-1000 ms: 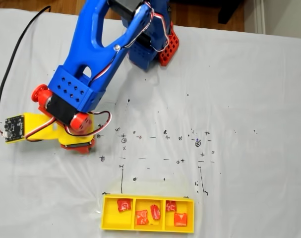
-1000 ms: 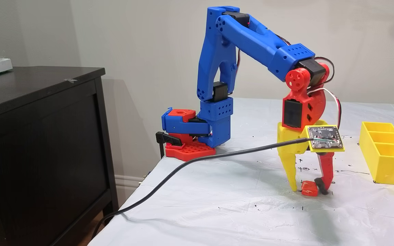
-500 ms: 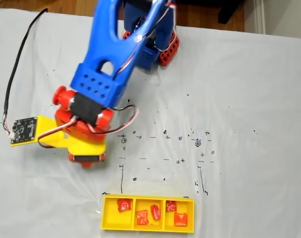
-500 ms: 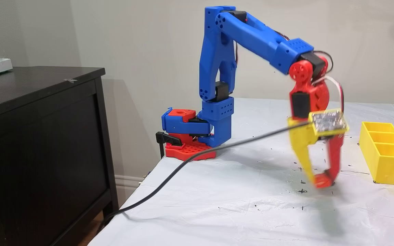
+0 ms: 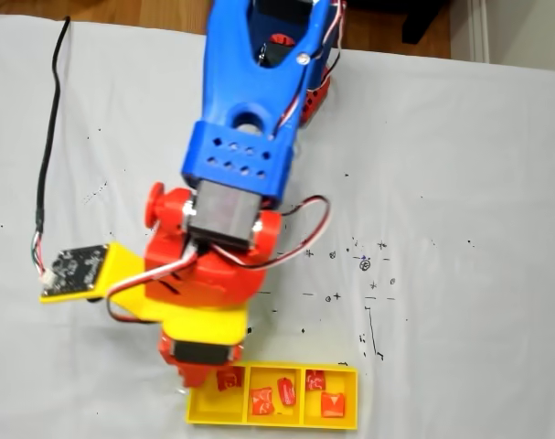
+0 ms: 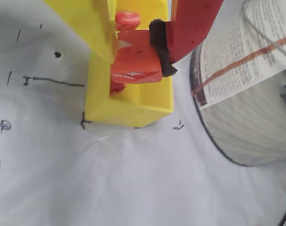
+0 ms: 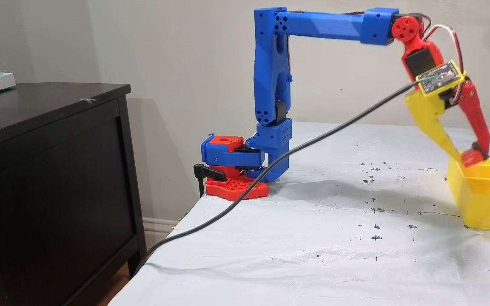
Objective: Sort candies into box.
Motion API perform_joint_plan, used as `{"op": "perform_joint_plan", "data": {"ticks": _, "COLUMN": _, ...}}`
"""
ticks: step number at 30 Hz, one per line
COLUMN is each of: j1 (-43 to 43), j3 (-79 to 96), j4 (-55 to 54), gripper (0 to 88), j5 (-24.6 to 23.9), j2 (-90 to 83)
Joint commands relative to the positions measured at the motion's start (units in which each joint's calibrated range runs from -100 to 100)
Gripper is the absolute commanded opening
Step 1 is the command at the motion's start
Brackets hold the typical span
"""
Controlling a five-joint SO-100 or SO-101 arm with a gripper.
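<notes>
Gripping an orange-red candy (image 6: 135, 63) between its yellow finger and its red, black-padded finger, the tool (image 6: 135, 49) hangs just above the end compartment of the box (image 6: 128, 106) in the wrist view. That sweet is a small squarish packet with a shiny, crinkled wrapper and a pale mark along its lower edge. In a fixed view from the side, the tool (image 7: 468, 158) holds the same candy (image 7: 470, 158) right at the rim of the box (image 7: 481, 199), over its far end.

In a fixed view from above, the box (image 5: 208, 412) is a long, flat, bright yellow tray of three square compartments lying on the white, pen-marked bench (image 5: 460, 183). Five candies (image 5: 283, 390) lie inside: one in the left compartment, partly under the arm, two in the middle and two in the right. Some are plain orange-red, others red with white marks; each is much smaller than its compartment.

A black cable (image 7: 270, 170) runs from the circuit board (image 7: 438, 78) on the wrist across the bench.
</notes>
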Motion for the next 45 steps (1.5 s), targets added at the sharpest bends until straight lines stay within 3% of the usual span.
{"op": "perform_joint_plan", "data": {"ticks": 1, "j1": -2.21, "j3": -13.11, "j4": 4.6, "gripper": 0.1, "j5": -0.29, "j2": 2.71}}
{"op": "perform_joint_plan", "data": {"ticks": 14, "j1": -2.84, "j3": -22.31, "j4": 8.36, "gripper": 0.1, "j5": -1.81, "j2": 13.05}}
{"op": "perform_joint_plan", "data": {"ticks": 22, "j1": -2.57, "j3": -18.67, "j4": 7.63, "gripper": 0.2, "j5": -1.03, "j2": 12.12}}
{"op": "perform_joint_plan", "data": {"ticks": 31, "j1": -2.03, "j3": -19.76, "j4": 8.86, "gripper": 5.3, "j5": -0.44, "j2": 13.65}}
{"op": "perform_joint_plan", "data": {"ticks": 39, "j1": -1.84, "j3": -16.85, "j4": 8.69, "gripper": 28.3, "j5": 0.54, "j2": 11.78}}
{"op": "perform_joint_plan", "data": {"ticks": 45, "j1": -1.75, "j3": -16.57, "j4": 9.1, "gripper": 34.8, "j5": 0.83, "j2": 11.53}}
